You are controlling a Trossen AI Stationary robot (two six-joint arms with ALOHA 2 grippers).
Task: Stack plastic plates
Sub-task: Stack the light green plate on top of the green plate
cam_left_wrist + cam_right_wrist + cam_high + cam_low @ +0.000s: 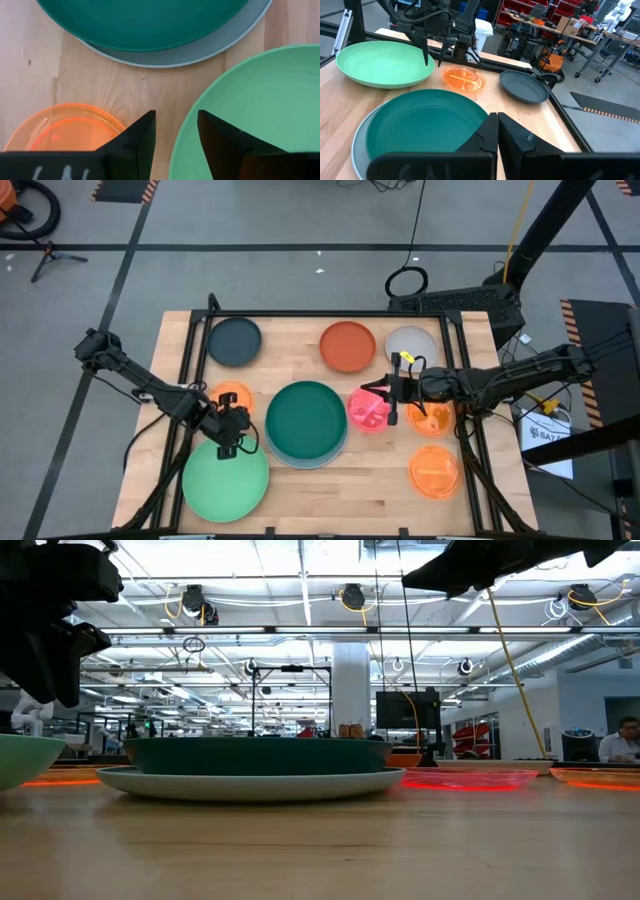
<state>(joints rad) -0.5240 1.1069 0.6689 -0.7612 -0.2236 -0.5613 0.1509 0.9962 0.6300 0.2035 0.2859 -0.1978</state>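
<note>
Left pincer (pixel 232 432) is hovering open at lower left of the high view, straddling the green plate's (pixel 225 478) upper rim; teal stack (pixel 306 423) is lying just right of it. Right pincer (pixel 390 390) is sitting closed over the pink plate (pixel 368 410).

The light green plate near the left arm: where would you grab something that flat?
Probably by its raised rim. The light green plate lies flat, upright on the table, so only the edge offers something to pinch. The left end effector is open above the rim nearest the stacked teal plate, so coming down there, one finger inside and one outside, looks simplest.
</note>
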